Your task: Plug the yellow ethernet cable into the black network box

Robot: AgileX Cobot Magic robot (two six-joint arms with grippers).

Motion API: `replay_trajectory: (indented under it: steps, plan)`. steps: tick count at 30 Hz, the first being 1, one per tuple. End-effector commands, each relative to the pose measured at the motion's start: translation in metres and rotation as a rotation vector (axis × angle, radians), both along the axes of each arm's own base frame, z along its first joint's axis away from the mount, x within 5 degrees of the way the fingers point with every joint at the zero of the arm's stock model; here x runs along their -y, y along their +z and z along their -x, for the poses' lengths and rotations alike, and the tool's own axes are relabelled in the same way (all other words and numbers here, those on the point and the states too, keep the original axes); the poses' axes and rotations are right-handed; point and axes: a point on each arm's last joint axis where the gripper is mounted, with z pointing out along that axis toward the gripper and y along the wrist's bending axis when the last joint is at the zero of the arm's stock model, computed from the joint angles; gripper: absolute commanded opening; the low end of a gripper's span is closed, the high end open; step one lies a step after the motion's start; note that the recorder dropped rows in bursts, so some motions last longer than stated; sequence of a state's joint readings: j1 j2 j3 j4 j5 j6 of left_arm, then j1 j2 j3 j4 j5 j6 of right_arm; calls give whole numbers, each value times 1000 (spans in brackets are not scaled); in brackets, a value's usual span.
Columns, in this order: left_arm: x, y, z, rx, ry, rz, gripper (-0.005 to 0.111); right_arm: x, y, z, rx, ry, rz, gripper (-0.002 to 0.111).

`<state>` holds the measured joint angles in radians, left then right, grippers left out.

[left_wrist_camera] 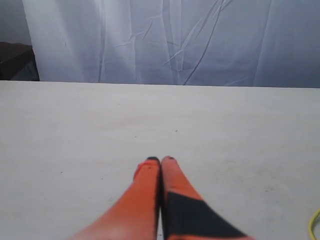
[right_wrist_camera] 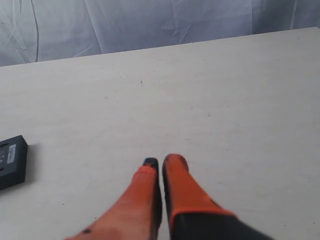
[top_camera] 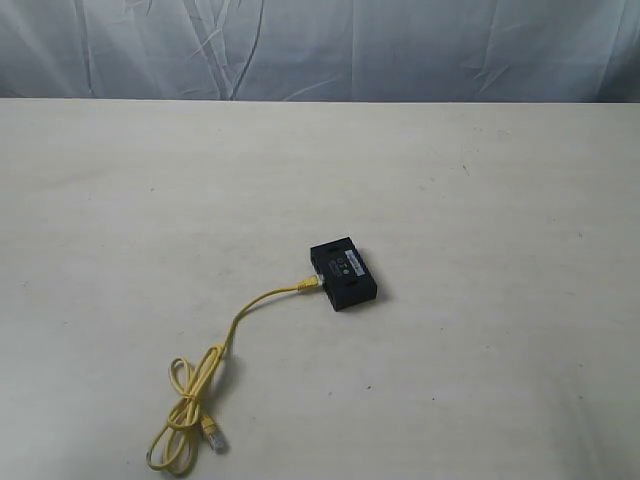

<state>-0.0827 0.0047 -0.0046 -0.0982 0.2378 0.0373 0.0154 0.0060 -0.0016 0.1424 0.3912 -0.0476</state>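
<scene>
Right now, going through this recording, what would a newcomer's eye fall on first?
The bright yellow ethernet cable on the pale table, looped at the lower left of the exterior view and running up to the black network box near the middle, where one plug meets its side. The orange left hand and right hand are both shut, holding nothing.

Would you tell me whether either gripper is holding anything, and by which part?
Nothing is held: the left gripper and the right gripper are both shut and empty.

Cable (top_camera: 255, 299) yellow; box (top_camera: 346, 275) blk, label (top_camera: 340, 267) prob. white; table (top_camera: 480, 200) off-white; left tool (left_wrist_camera: 161, 160), right tool (right_wrist_camera: 162, 161) orange+blk.
</scene>
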Motion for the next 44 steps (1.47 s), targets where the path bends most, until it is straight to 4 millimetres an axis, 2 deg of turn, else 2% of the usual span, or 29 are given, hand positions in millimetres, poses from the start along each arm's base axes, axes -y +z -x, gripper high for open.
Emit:
replay_trajectory:
  steps: [1, 7, 44]
  plan:
    - [0, 0, 0, 8, 8, 23, 0, 0, 0, 0, 3, -3, 2, 6]
    - [-1, 0, 0, 14, 12, -19, 0, 0, 0, 0, 7, -4, 2, 6]
    - [-1, -1, 0, 6, 11, -19, 0, -1, 0, 0, 2, -1, -18, 6]
